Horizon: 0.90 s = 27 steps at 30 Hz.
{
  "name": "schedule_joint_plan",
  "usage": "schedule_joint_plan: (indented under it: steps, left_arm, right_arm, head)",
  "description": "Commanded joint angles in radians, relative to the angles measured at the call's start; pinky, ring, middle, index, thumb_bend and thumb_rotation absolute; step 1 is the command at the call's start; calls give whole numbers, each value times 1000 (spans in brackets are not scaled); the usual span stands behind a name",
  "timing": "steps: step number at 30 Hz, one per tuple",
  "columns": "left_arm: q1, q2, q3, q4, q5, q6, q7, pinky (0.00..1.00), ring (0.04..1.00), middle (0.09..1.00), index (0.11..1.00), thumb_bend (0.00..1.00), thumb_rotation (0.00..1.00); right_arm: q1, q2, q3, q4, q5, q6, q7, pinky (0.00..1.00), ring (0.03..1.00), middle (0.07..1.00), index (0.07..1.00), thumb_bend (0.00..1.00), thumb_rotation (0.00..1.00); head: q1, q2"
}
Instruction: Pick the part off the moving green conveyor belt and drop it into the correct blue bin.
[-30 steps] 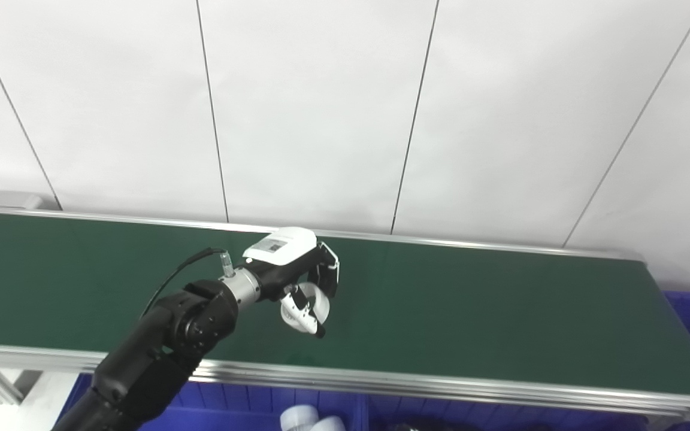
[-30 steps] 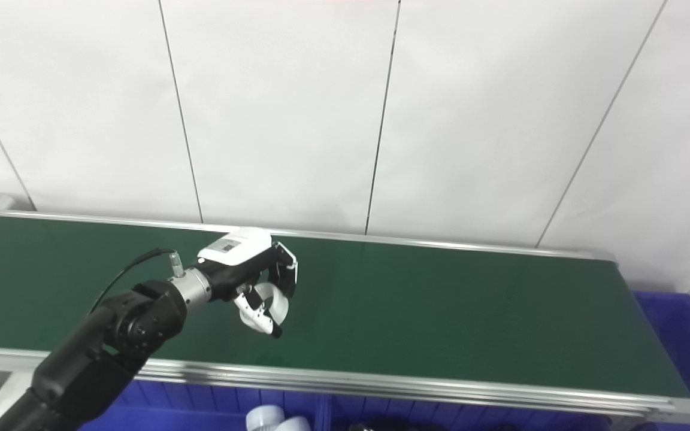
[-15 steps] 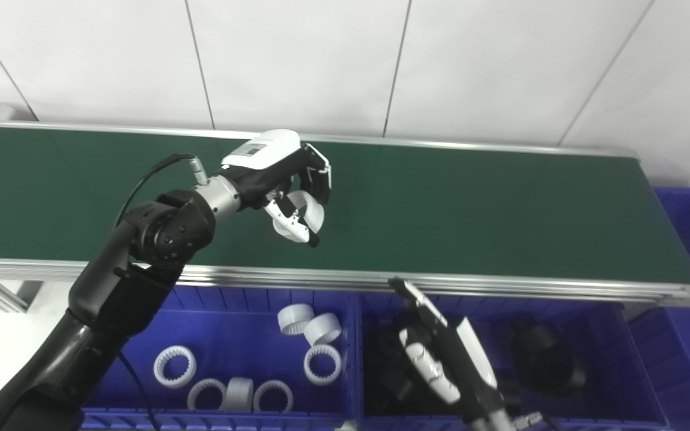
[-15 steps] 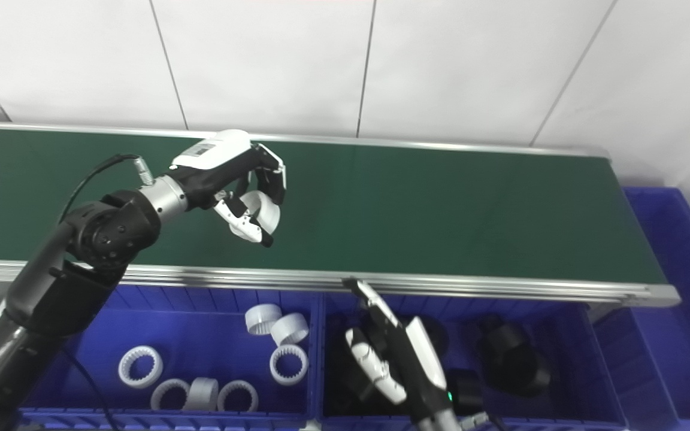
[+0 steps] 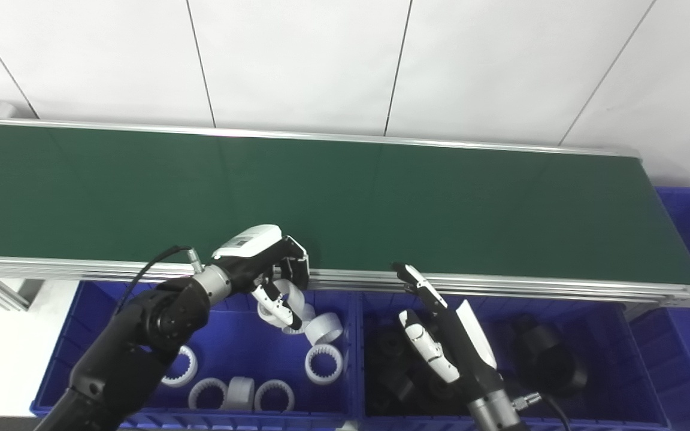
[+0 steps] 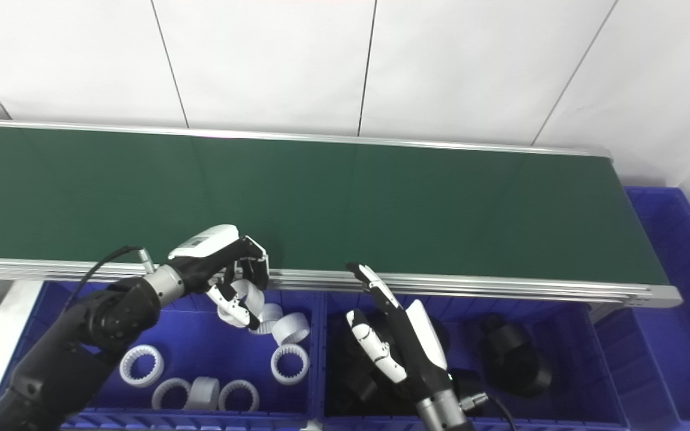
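White ring part [image 5: 290, 294], clasped in the left hand [image 5: 264, 266], has travelled from above the green belt [image 5: 441, 203] to over the left blue bin [image 5: 111, 311]; release should complete the task. That bin holds about seven white rings [image 5: 324, 364]. Right hand [image 5: 441, 341], fingers extended, empty, hovers over the dark-parts bin [image 5: 632, 383].
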Motion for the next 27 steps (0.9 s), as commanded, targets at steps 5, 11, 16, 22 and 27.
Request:
schedule_joint_plan:
  steps: [5,11,16,22,27]
  left_arm:
    - [-4,0,-14,24,16,-38,49,330,455,497,406,500,0]
    - [-4,-10,-43,118,47,-80,113,331,454,495,415,501,0]
    - [-8,-6,-69,174,45,-79,120,360,458,500,484,501,0]
    - [-7,5,-79,178,24,-95,106,519,659,744,591,620,17]
    - [-9,19,-81,169,-11,-131,84,639,752,786,724,752,0]
  right_arm:
    - [-11,7,-15,-38,-1,2,0,870,921,939,914,344,987]
    - [-7,9,-18,-42,-5,2,0,866,918,938,910,358,983]
    - [-7,7,-20,-50,0,3,6,859,918,941,915,355,977]
    - [-6,11,-24,-52,2,2,10,856,917,939,913,364,980]
    - [-7,16,-24,-46,-6,-2,6,859,915,935,910,368,990]
  head:
    - [-1,2]
    - [-3,3]
    - [-6,6]
    - [-2,9]
    - [-5,11]
